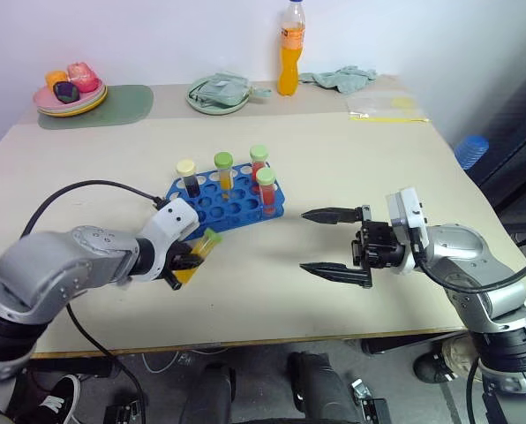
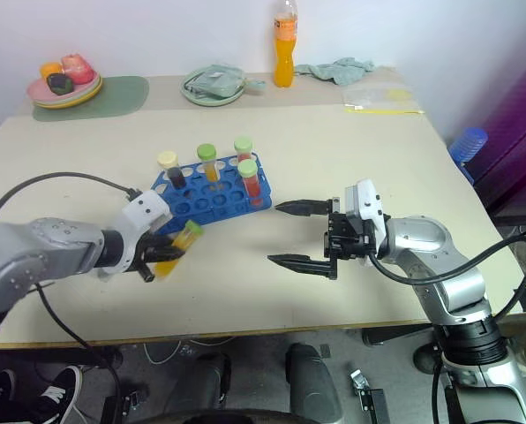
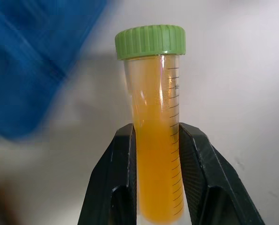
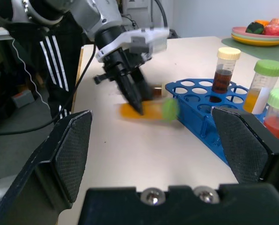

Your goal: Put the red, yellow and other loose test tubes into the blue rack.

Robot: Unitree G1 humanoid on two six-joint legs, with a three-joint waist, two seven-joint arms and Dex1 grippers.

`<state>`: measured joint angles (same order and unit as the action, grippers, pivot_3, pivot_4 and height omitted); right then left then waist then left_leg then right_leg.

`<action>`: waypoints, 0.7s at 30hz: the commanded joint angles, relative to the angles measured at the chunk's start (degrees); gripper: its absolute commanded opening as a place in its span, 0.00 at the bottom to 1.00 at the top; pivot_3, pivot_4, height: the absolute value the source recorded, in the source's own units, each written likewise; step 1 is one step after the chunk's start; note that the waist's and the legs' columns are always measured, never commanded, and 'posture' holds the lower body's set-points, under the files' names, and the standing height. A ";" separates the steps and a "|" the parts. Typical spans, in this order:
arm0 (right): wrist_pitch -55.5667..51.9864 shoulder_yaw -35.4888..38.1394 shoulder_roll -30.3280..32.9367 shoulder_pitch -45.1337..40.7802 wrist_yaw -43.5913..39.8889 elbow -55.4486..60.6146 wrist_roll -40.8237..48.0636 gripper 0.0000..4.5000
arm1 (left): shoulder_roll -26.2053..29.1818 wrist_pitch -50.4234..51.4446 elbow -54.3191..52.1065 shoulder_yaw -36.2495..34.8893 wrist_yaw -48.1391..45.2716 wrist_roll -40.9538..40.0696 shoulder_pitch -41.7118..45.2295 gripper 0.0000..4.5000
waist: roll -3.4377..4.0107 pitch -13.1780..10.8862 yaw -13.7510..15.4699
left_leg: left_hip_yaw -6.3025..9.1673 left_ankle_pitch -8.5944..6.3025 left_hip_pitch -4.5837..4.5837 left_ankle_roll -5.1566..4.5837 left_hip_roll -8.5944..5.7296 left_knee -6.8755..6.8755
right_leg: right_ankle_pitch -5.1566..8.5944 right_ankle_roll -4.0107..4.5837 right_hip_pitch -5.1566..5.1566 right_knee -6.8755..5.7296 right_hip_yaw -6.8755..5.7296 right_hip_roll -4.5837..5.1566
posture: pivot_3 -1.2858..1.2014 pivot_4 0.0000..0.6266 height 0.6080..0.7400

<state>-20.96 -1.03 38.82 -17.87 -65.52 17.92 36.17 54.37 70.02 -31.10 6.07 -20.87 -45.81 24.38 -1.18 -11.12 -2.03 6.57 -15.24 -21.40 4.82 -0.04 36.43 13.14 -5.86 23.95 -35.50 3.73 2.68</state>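
The blue rack stands mid-table and holds several upright tubes: a dark brown one with a cream cap, a yellow one with a green cap and two red ones with green caps. Just in front of the rack's near left corner, my left gripper is shut on a yellow test tube with a green cap. The tube is tilted with its cap toward the rack, and the black fingers clamp its lower half. My right gripper hangs open and empty to the right of the rack, pointing left toward it.
Along the far edge stand an orange drink bottle, a plate with a cloth, a plate of toy fruit on a green mat, a crumpled cloth and a plastic bag. A black cable loops over the left arm.
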 commanded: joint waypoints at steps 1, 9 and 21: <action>0.09 2.89 0.91 0.79 0.60 2.27 0.89 1.00 | -0.49 -13.69 -3.78 -3.44 -1.24 8.42 -4.34 0.15 | -0.01 0.00 0.03 | 0.00 0.00 -0.01 0.00 0.00 0.00 | 0.00 0.00 -0.02 0.02 0.00 0.01 | 0.52 0.24 1.00; 0.00 3.51 0.98 -0.21 1.52 1.75 0.60 1.00 | -12.27 -37.65 -3.13 -8.71 -3.97 16.85 -14.95 0.15 | -0.01 0.01 -0.12 | -0.02 0.00 0.02 -0.01 0.00 -0.02 | -0.01 0.00 -0.05 0.06 0.01 0.01 | 0.52 0.24 1.00; 0.40 4.53 2.04 0.96 1.63 0.17 -0.18 1.00 | -27.80 -68.15 11.43 -7.16 -3.78 31.21 -13.61 0.15 | 0.01 0.03 1.13 | -0.02 -0.02 0.06 -0.03 0.00 0.14 | -0.03 -0.03 -0.22 0.09 0.01 0.00 | 0.52 0.24 1.00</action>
<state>-21.00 1.15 39.87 -17.34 -63.61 17.67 35.82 27.77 5.82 -20.72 -0.79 -25.72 -16.16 9.67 -1.17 -11.09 -0.90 6.55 -15.26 -21.34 4.79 -0.04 36.58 13.10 -5.90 23.71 -35.41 3.73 2.68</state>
